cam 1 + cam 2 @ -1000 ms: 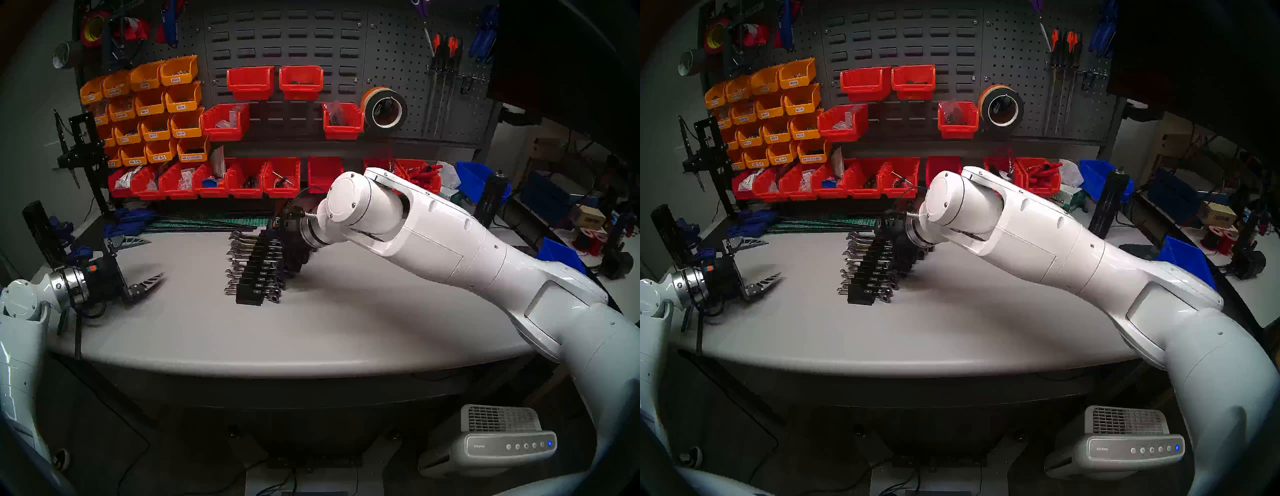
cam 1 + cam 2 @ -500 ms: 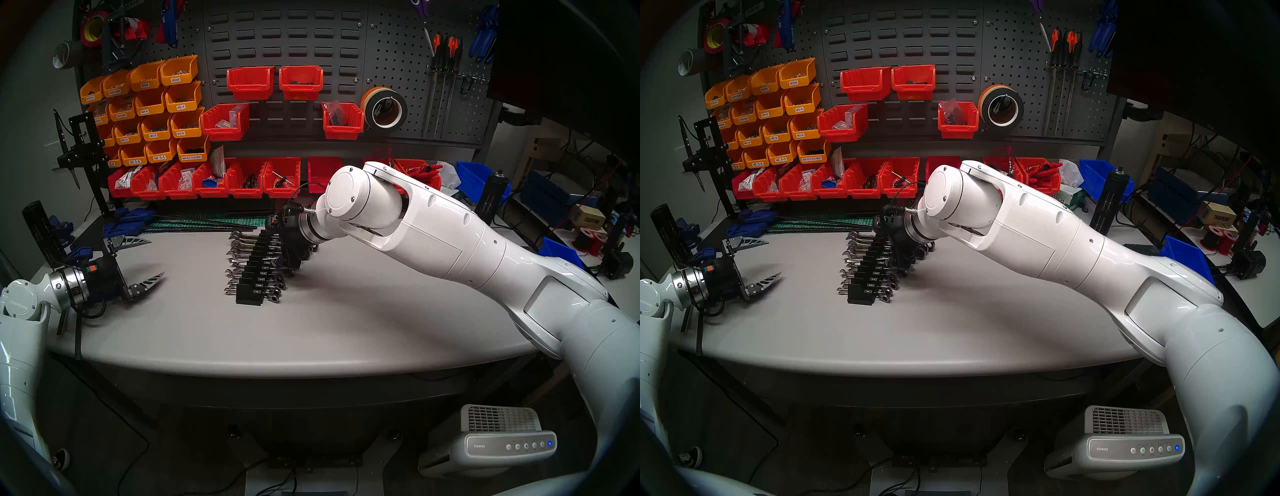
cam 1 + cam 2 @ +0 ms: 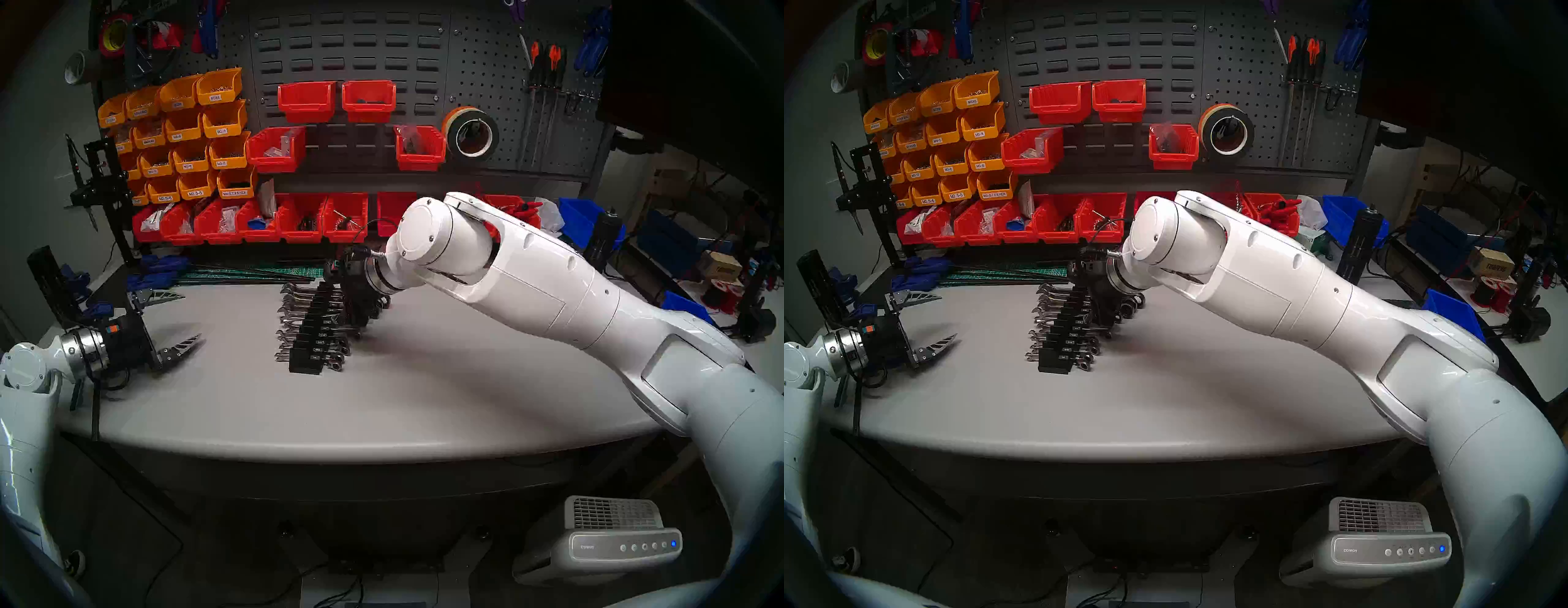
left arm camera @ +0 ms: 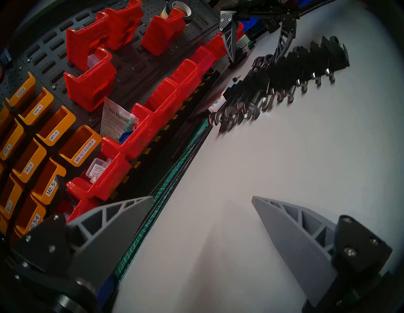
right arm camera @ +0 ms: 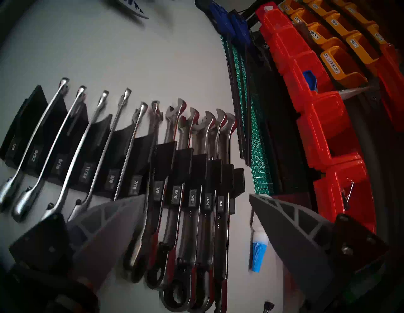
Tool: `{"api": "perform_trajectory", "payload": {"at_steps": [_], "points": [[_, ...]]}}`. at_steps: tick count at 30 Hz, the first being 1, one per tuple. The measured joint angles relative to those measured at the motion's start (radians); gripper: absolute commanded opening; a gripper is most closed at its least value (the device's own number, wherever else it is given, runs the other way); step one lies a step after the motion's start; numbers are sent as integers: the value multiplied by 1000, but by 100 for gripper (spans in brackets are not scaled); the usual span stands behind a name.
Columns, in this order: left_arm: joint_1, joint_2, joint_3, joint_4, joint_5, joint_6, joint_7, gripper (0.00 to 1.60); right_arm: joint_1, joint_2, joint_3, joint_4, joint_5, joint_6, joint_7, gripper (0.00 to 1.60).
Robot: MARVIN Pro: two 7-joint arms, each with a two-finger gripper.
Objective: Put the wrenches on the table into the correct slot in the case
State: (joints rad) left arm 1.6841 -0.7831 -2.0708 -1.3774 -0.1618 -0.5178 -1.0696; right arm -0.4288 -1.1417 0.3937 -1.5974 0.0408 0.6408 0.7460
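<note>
Jaws of the right gripper (image 5: 196, 199) stand spread wide and empty, hanging over the big-size end of the rack (image 5: 122, 139); the grey ribbed fingers (image 5: 113, 216) frame the slots marked 1/2 to 3/4 without visibly touching anything. At 3 o'clock from that gap, beside the far finger, a small white-and-blue glue bottle (image 5: 259, 251) lies on the table (image 5: 109, 43).

Judging by the right wrist view, the task looks nearly or wholly done — every labelled groove from 1/4 to 3/4 appears to carry a wrench (image 5: 65, 139), and no loose wrench shows on the worktop in any view. What may remain is only a check that each one is seated; the larger ones overlap and are too dark to tell.

The wrenches are slim polished chrome, mirror-bright, with an open fork at 12 o'clock and a thick ratchet ring at 6 o'clock. The rack is matte black plastic, stepped like stairs, with tiny white size tags. The table is smooth, dull light grey.

Far off at 9 o'clock in the head view, the left gripper (image 3: 178, 322) hovers just above the table — spread too, holding nothing.
</note>
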Motion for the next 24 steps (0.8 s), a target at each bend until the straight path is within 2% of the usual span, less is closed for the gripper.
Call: {"api": "perform_trajectory", "payload": {"at_steps": [24], "points": [[0,0,0,0,0,0,0,160,0,-2,0,0,-1,0,5,160]]}}
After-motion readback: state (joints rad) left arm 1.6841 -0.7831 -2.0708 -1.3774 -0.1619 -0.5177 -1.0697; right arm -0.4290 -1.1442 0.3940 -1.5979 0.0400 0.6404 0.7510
